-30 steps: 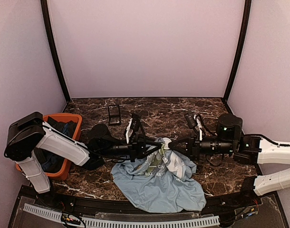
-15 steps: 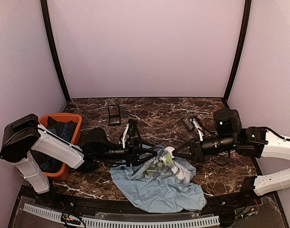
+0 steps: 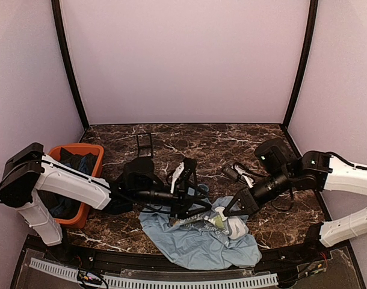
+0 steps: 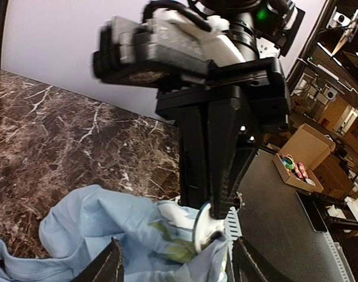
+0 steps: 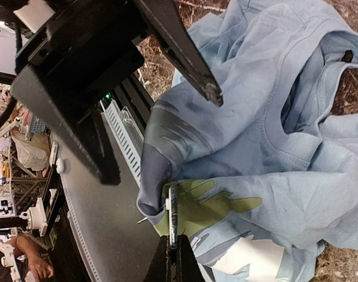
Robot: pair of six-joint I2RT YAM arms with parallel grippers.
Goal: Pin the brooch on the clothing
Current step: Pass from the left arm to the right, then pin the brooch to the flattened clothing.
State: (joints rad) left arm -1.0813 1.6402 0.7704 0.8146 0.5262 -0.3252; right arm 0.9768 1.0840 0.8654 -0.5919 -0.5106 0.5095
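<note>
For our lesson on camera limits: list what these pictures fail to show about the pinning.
Face of the brooch: edge-on in both wrist views, held by the right gripper.
Top view: brooch too small, at the gripper's fingertips.
Lettering on the shirt: mostly buried in folds, all views.
Whether brooch pierces shirt: folds hide it.

T-shirt [image 3: 195, 247] print crumpled, little legible

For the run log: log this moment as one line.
left claw: open, at T-shirt | right claw: shut on brooch | brooch: edge-on against T-shirt fold | pinned: cannot tell
</note>
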